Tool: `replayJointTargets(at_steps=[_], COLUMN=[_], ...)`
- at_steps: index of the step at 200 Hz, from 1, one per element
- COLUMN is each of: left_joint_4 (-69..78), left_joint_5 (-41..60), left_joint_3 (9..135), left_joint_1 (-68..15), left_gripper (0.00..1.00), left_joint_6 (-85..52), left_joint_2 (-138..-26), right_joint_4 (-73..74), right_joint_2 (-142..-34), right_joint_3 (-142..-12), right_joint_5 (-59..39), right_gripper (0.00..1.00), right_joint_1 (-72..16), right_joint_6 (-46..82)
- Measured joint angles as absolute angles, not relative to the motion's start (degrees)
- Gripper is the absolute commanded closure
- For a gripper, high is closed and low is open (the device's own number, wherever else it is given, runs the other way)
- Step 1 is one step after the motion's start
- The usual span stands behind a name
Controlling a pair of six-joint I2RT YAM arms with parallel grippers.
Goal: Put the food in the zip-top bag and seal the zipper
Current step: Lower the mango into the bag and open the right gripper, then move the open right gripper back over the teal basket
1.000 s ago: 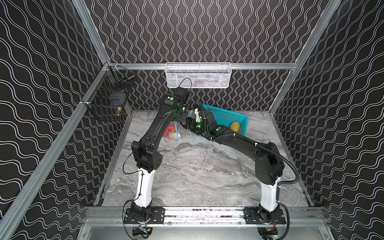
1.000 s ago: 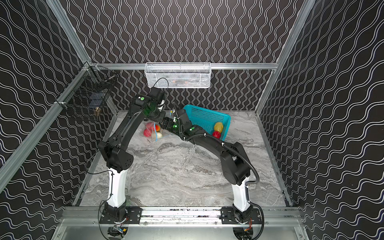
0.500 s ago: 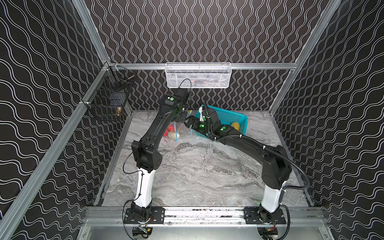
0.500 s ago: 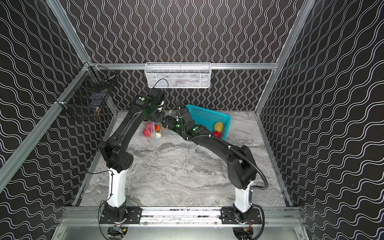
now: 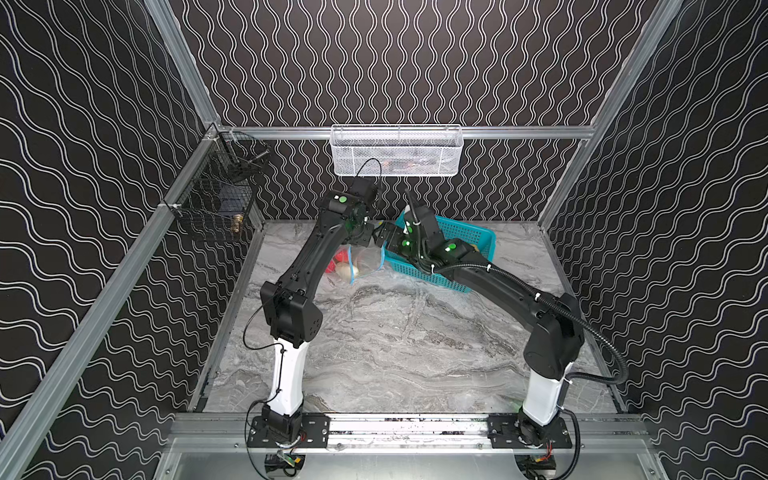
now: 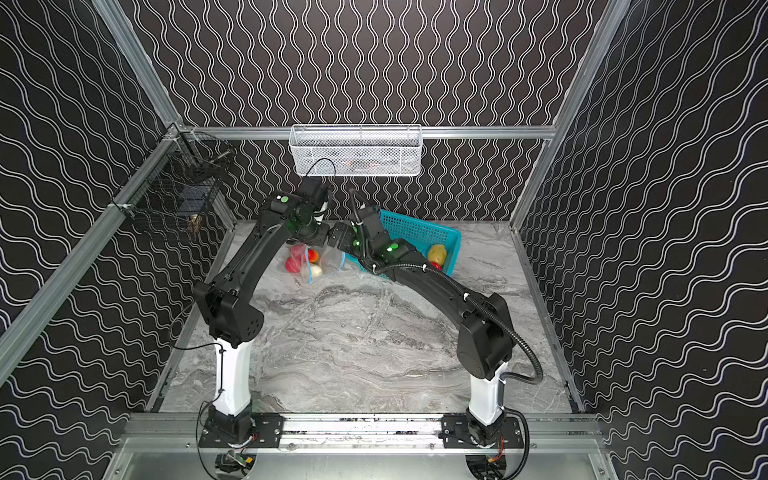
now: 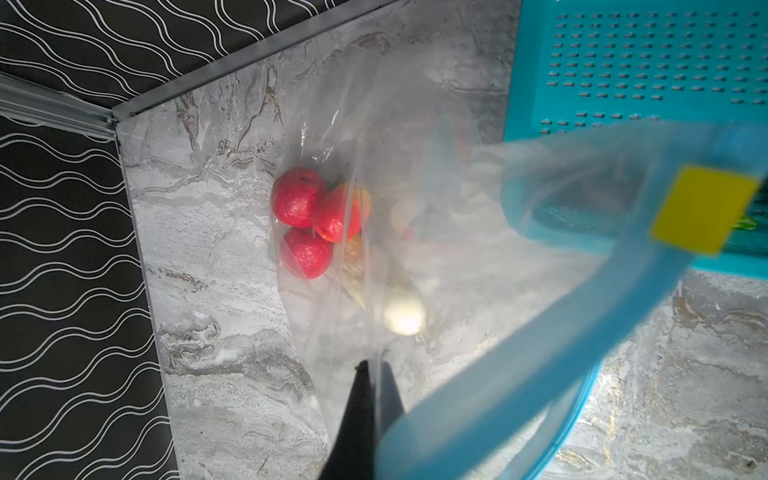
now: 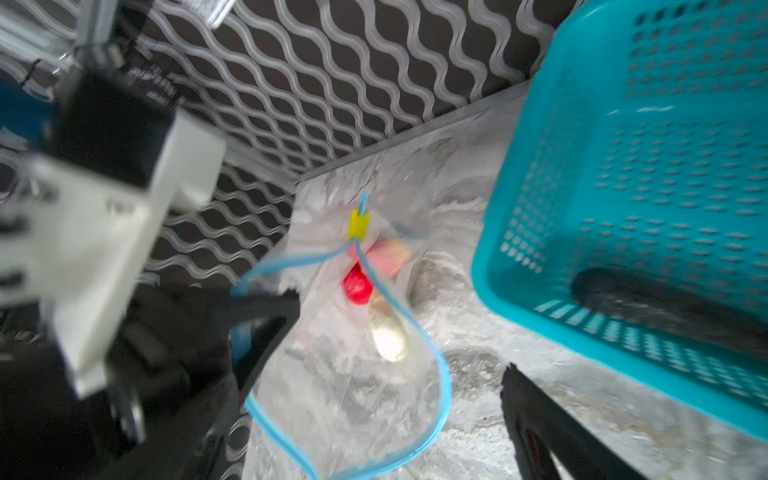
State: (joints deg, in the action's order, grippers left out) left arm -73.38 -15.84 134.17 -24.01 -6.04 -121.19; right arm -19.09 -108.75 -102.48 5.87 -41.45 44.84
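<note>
Mid-frame, the left gripper [image 7: 371,368] pinches the bag [image 7: 415,104] at its zipper [image 7: 540,365]; the right gripper [image 6: 337,237] gapes empty beside it. I'd lift clear before fetching the potato [image 6: 437,252].

My left arm [image 5: 307,266] arches forward, wrist bent down over the zip-top bag [image 5: 368,259], left gripper [image 7: 371,365] pinched tight on the bag's film. My right arm [image 5: 490,282] reaches in low, right gripper [image 5: 381,240] spread wide just beside the bag's mouth, holding nothing.
</note>
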Motion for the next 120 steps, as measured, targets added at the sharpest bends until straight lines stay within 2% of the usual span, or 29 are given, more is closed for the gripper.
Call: replayJointTargets(at_steps=[64, 120], left_joint_4=[-73.47, -73.63], left_joint_5=[-14.79, -14.76], left_joint_3=[133.47, 133.88], left_joint_1=[-24.12, -24.12], left_gripper=[1.00, 1.00], left_joint_6=[-6.13, -6.52], left_joint_2=[-121.19, -121.19], right_joint_4=[-31.14, -30.11], right_joint_2=[-112.81, -107.96], right_joint_3=[-110.48, -103.66], right_joint_5=[11.62, 15.35], right_gripper=[0.01, 0.01], right_joint_1=[-41.52, -41.50], right_joint_6=[48.88, 51.90])
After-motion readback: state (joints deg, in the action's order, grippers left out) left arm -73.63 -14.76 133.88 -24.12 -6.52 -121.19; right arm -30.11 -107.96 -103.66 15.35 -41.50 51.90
